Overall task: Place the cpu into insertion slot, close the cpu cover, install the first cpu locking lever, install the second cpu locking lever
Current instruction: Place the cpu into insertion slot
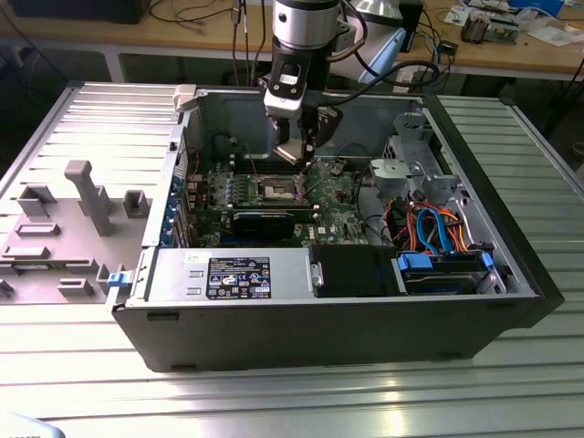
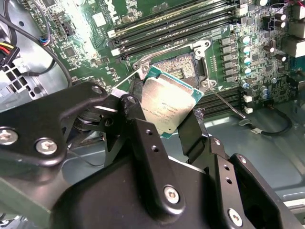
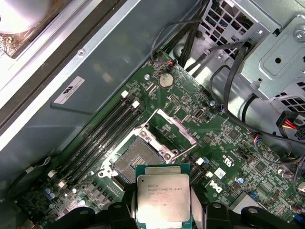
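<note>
My gripper [image 1: 297, 151] hangs inside the open computer case, over the motherboard. It is shut on the cpu [image 2: 167, 106], a flat silver-topped square chip with a green edge, held by two opposite sides between the black fingers [image 2: 192, 131]. In the first wrist view the cpu [image 3: 163, 198] sits between the fingers of my gripper [image 3: 164, 213], a short way off from the insertion slot [image 3: 136, 160]. The insertion slot [image 2: 179, 67] is open and bare. The cpu cover [image 3: 179, 125] stands swung up at the slot's right side. From the exterior view the slot [image 1: 278, 189] lies just below my gripper.
Long memory slots [image 3: 102, 136] run beside the socket. A drive cage [image 1: 415, 169] with blue and orange cables [image 1: 433, 228] fills the case at the exterior view's right. The power supply with a black label [image 1: 239, 276] lines the front wall. Grey fixtures [image 1: 82, 196] stand on the table outside.
</note>
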You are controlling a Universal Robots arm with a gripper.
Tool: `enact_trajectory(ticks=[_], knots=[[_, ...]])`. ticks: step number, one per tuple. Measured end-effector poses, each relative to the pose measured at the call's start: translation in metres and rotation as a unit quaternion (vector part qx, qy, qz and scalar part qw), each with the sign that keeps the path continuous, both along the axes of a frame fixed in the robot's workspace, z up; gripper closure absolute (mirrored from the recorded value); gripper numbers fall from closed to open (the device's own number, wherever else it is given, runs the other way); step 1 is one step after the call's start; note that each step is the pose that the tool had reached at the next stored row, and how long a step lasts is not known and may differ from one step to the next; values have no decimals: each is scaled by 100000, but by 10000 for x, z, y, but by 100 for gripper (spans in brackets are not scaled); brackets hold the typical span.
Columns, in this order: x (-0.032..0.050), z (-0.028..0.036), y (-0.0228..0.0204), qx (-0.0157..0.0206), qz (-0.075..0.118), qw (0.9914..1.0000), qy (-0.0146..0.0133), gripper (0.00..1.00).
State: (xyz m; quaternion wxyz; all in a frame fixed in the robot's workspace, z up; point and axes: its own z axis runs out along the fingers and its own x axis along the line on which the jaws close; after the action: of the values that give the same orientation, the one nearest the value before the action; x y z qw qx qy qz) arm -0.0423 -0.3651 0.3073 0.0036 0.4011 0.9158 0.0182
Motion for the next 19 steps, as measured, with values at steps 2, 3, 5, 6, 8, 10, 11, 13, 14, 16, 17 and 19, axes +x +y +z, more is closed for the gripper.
enact_trajectory(ticks=[2, 3, 5, 6, 8, 10, 11, 13, 14, 16, 17, 19], knots=[[0, -1, 0, -1, -507, 99999, -2, 45], [0, -1, 0, 0, -649, 99998, -2, 45], [0, -1, 0, -1, -934, 99996, 0, 45], [0, -1, 0, -2, -1090, 99994, 0, 45], [0, -2, 0, -2, -1379, 99990, -1, 45], [0, -2, 0, -1, -1717, 99985, -3, 45], [0, -2, 0, 1, -1813, 99984, -1, 45], [0, -2, 0, -2, -1912, 99982, 0, 45], [0, -2, 0, -1, -1977, 99980, -1, 45], [0, -3, 0, -3, -2104, 99978, 0, 45], [0, -3, 0, -1, -2164, 99977, -2, 45], [0, -3, 0, -1, -2325, 99973, 0, 45]])
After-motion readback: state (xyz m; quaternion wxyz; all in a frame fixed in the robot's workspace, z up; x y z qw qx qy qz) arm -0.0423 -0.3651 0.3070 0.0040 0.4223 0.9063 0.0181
